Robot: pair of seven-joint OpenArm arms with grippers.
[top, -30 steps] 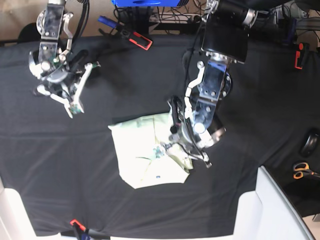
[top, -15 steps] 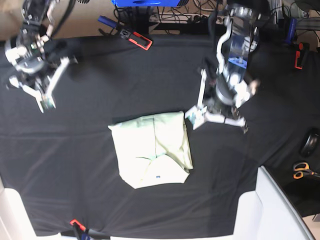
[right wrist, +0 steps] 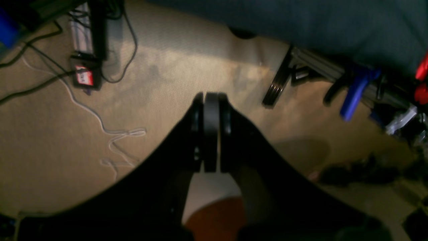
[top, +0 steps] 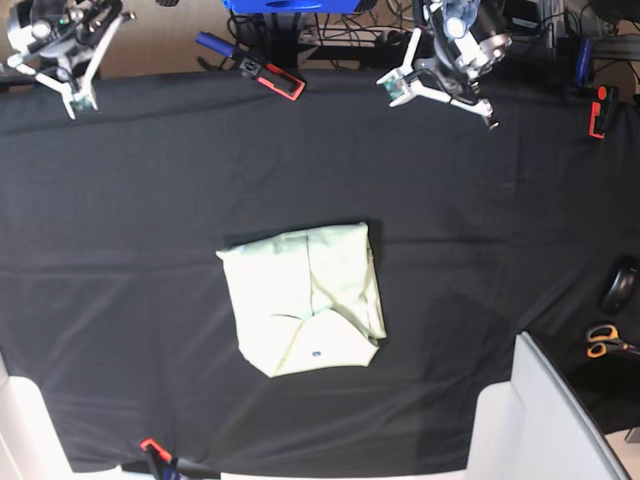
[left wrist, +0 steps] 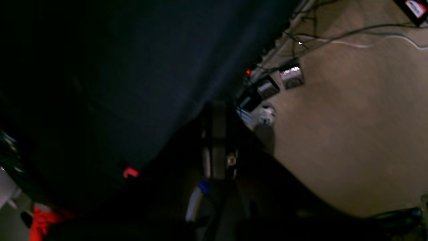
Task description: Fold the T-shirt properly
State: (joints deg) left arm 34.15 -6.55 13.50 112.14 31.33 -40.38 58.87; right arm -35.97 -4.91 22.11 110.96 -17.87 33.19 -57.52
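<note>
The pale mint-green T-shirt (top: 303,310) lies folded into a rough rectangle in the middle of the black table cover (top: 480,220), with a tiny blue label mark near its front edge. Neither gripper touches it. My left gripper (top: 440,82) is up at the far edge of the table, right of centre; in the left wrist view (left wrist: 218,110) its fingers look pressed together and empty. My right gripper (top: 72,98) is at the far left corner; in the right wrist view (right wrist: 210,100) its fingers are shut on nothing, over the floor.
A red-and-black clamp (top: 278,78) sits at the far edge and an orange clamp (top: 598,110) at the far right. Scissors (top: 603,342) and a dark oval object (top: 620,286) lie at the right. A pale board (top: 550,420) overlaps the front right corner.
My left gripper has lifted off the shirt's right side and drawn back to the far edge. The right arm has drawn back to the far left corner. The shirt now lies flat and uncovered.
</note>
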